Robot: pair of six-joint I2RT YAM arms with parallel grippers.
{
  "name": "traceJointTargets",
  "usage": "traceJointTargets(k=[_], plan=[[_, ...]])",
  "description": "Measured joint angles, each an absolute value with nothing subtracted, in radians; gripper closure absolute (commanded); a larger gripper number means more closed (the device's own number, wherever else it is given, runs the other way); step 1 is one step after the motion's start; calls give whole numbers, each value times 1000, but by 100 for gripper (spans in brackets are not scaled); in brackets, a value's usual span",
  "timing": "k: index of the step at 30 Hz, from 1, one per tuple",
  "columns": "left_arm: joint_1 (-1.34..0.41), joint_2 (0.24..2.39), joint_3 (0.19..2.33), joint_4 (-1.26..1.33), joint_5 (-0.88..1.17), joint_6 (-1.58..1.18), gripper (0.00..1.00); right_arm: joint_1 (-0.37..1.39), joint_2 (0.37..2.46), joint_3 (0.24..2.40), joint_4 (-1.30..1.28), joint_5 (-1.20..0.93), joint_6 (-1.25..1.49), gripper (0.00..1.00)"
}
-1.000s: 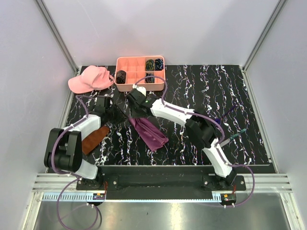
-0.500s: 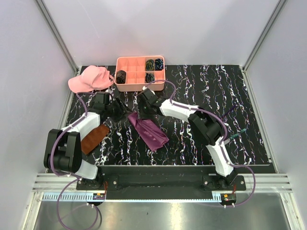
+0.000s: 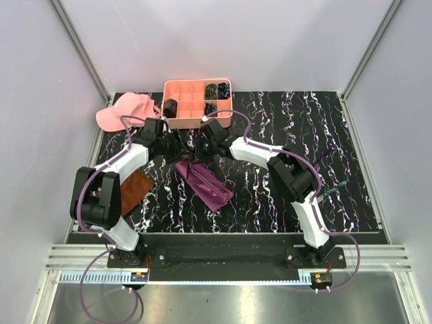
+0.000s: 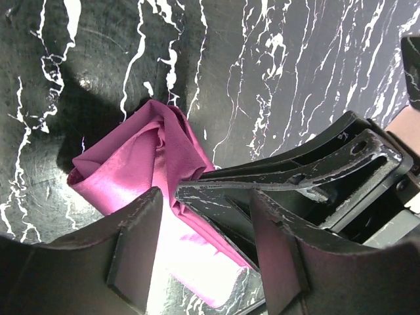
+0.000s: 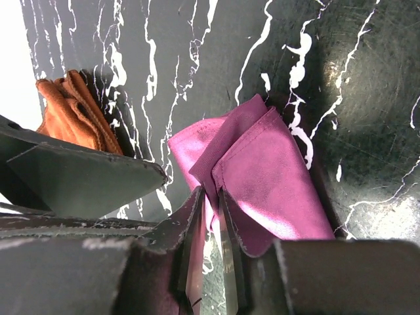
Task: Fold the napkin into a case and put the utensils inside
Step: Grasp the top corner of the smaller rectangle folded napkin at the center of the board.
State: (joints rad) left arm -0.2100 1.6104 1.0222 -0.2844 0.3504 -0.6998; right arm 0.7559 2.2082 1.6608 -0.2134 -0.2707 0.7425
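Top external view: a black, white-veined, marble-look tabletop (image 3: 304, 135) carries the napkin (image 3: 206, 187), a glossy magenta cloth folded into a rumpled strip just in front of a salmon compartment tray (image 3: 197, 123). A pink cap (image 3: 125, 111) sits left of the tray, a rust-brown suede-like cloth (image 3: 131, 191) front-left. The left gripper (image 4: 200, 210) gapes wide over the napkin; the right gripper (image 5: 211, 216) pinches its folded edge.

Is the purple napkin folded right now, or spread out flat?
Folded: the napkin lies as a narrow, layered strip, overlapping edges showing in the right wrist view; the right end effector pinches one fold.
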Motion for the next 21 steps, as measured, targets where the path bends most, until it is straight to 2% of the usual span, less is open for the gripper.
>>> traceJointTargets(k=[8, 15, 21], plan=[[-223, 1652, 1042, -329, 310, -677, 39, 749, 2210, 1641, -207, -284, 748, 77], [-223, 1693, 1040, -344, 285, -696, 40, 746, 2210, 1608, -195, -288, 749, 76], [-223, 1694, 1028, -327, 286, -716, 35, 744, 2210, 1599, -181, -292, 745, 75]])
